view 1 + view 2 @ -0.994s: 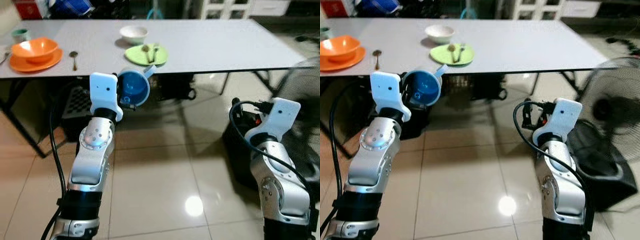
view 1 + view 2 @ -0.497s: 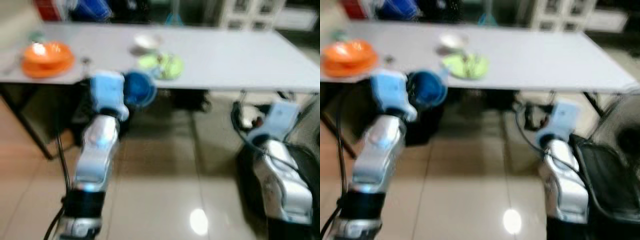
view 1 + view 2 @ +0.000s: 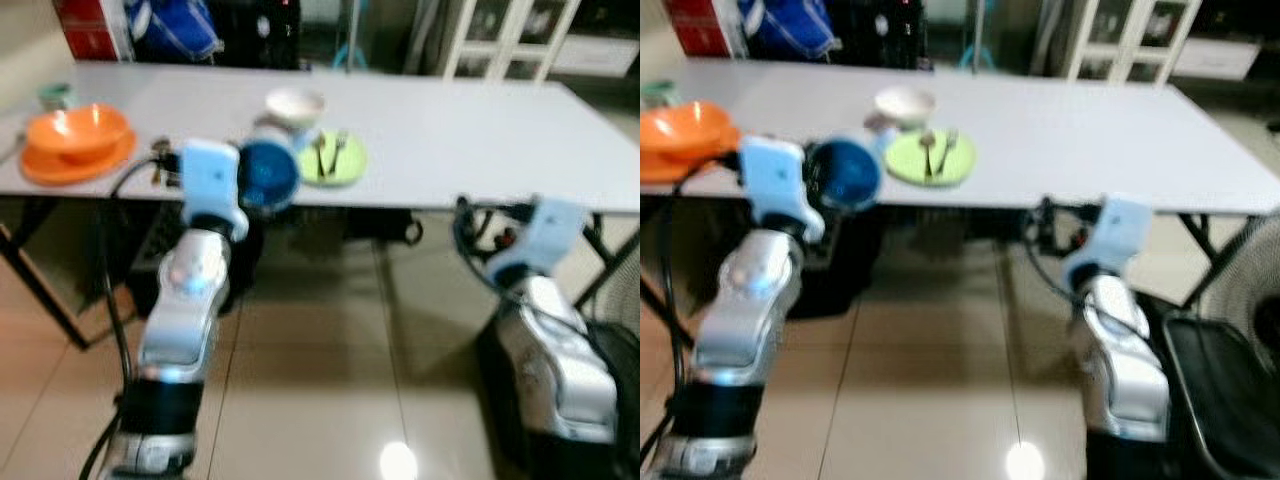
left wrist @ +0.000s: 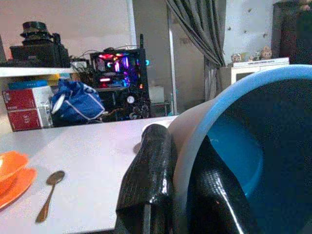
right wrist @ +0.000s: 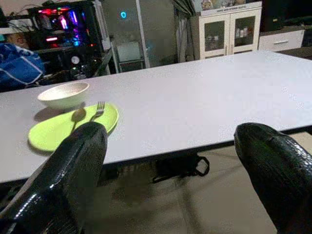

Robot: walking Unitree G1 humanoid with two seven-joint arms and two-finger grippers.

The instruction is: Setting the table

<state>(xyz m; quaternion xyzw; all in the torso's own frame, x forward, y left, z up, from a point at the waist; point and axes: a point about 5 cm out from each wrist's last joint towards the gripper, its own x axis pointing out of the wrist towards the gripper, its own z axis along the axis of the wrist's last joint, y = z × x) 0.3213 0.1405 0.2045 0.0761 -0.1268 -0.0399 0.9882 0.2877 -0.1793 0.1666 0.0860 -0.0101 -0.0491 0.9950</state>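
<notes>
A long white table (image 3: 470, 130) is stretching across the upper half of the head views, and the robot is standing in front of its near edge on a glossy tiled floor (image 3: 320, 400). The picture is somewhat blurred.

At the upper left of the frame an orange bowl (image 3: 78, 126) is sitting on an orange plate (image 3: 70, 165), with a spoon (image 4: 48, 195) lying on the tabletop just beside them. Near the upper centre a green plate (image 3: 335, 160) is carrying a fork and a spoon side by side, their long axes pointing away from the robot, and a small white bowl (image 3: 295, 102) is sitting just behind it.

The left gripper (image 4: 178, 195) is clamping the rim of a blue mug (image 3: 268, 175), one black finger outside the wall and one inside, so the mug is hanging on its side with its mouth turned toward the robot, level with the table's near edge, between the orange setting and the green plate. The mug's likely spot, by my reading, lies ahead and slightly right of this gripper, on the bare tabletop by the green plate, so the left arm is the nearer one.

The right gripper (image 5: 175, 165) is holding nothing, its two fingers spread wide, and is pointing at the table edge to the right of the green plate.
</notes>
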